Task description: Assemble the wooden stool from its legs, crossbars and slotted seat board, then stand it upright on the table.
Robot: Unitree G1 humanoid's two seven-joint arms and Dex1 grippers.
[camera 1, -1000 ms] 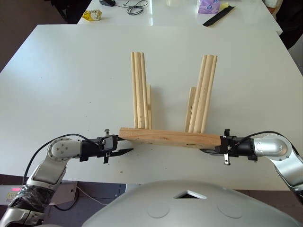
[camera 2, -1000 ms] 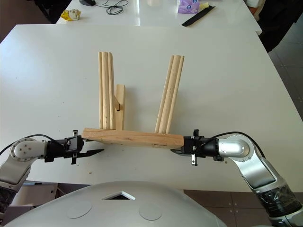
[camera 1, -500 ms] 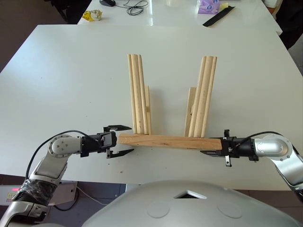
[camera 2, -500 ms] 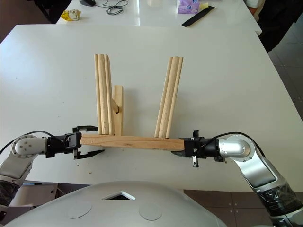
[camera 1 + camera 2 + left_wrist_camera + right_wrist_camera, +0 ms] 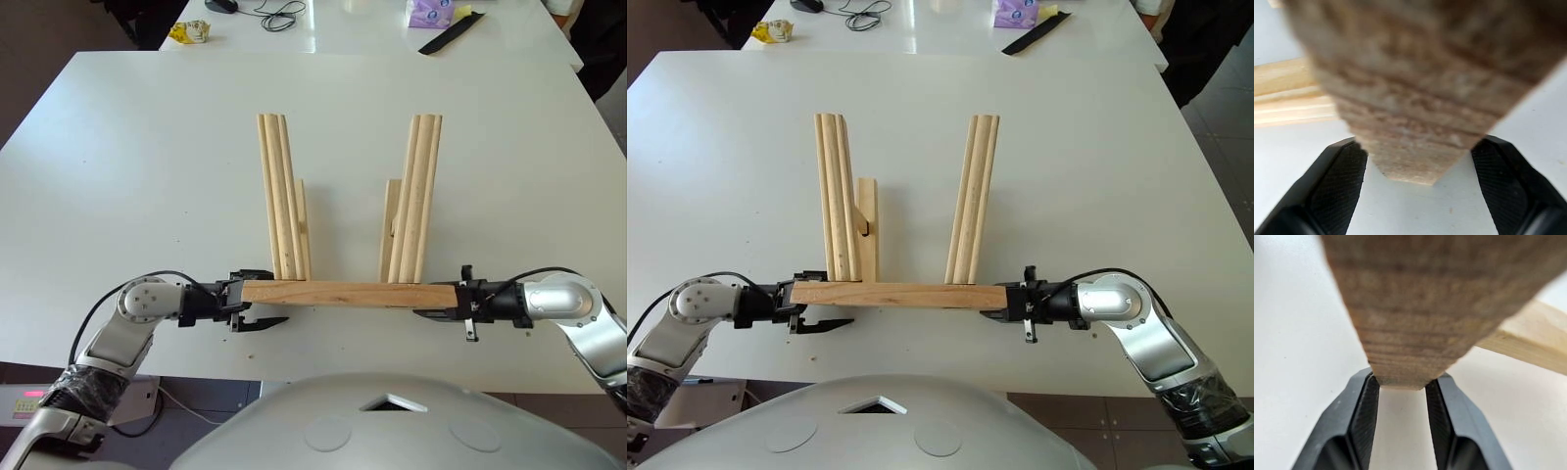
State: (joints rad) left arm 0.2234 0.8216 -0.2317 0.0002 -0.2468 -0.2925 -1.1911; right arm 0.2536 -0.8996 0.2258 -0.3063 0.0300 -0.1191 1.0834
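**Stool [image 5: 290,257] on its side, seat board held at the right end only**

Stool position: the assembled stool is located on the white desk [image 5: 118,147], close to the edge nearest the robot. The seat board [image 5: 348,294] is turned on edge and runs level from left to right. Two bundles of legs are directed away from the robot across the desk, one on the left [image 5: 274,176] and one on the right [image 5: 419,176]. A short crossbar is seen just inside each bundle, at the left [image 5: 304,220] and at the right [image 5: 392,220]. Whether the board rests on the desk or is raised off it cannot be told.

Left tool [image 5: 266,298]: it is placed at the left end of the seat board. Its fingers [image 5: 1339,181] are spread and straddle the board end, and a gap is visible beside the near finger.

Right tool [image 5: 426,302]: it is placed at the right end of the seat board. Its fingers [image 5: 1364,411] are pressed against both faces of the board, which is pinched between them.

A second desk [image 5: 333,34] is seen behind, carrying cables [image 5: 279,15] and a purple packet [image 5: 429,12].
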